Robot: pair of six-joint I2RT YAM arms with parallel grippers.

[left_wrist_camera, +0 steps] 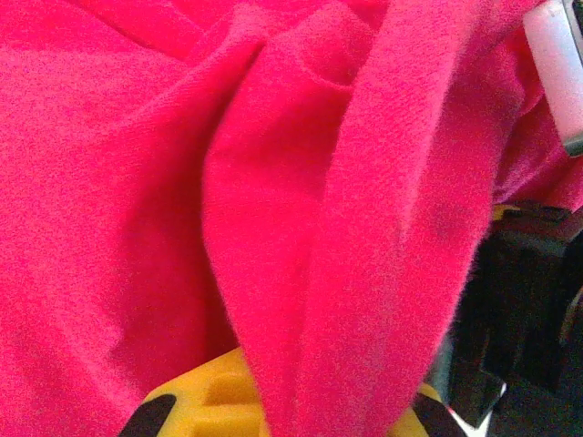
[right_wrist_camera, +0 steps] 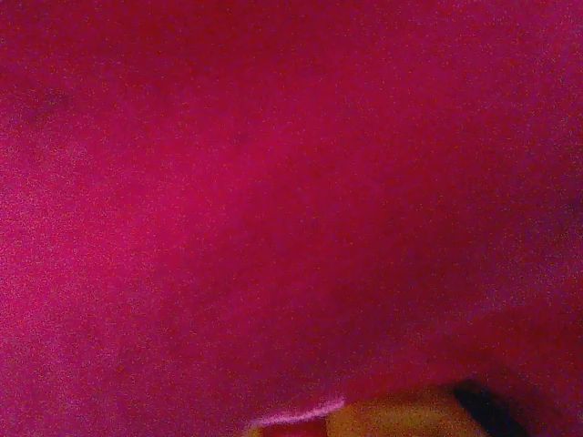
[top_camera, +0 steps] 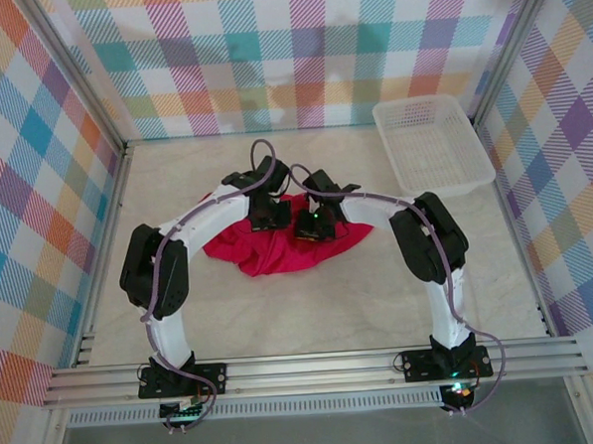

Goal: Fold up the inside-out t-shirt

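The inside-out t-shirt (top_camera: 268, 251) lies crumpled in a bright red heap at the middle of the table. My left gripper (top_camera: 269, 215) is raised above the table, over the heap's middle. In the left wrist view a thick fold of the t-shirt (left_wrist_camera: 364, 237) runs up out of the yellow jaws of the left gripper (left_wrist_camera: 301, 410), which are shut on it. My right gripper (top_camera: 312, 226) sits on the heap's upper right, close beside the left one. In the right wrist view red cloth (right_wrist_camera: 273, 182) lies against the lens and hides most of the fingers.
A white plastic basket (top_camera: 431, 140) stands at the back right of the beige table (top_camera: 311, 311). Checked walls close in the left, back and right sides. An aluminium rail (top_camera: 314, 365) runs along the near edge. The right arm's black body (left_wrist_camera: 528, 300) is near the left gripper.
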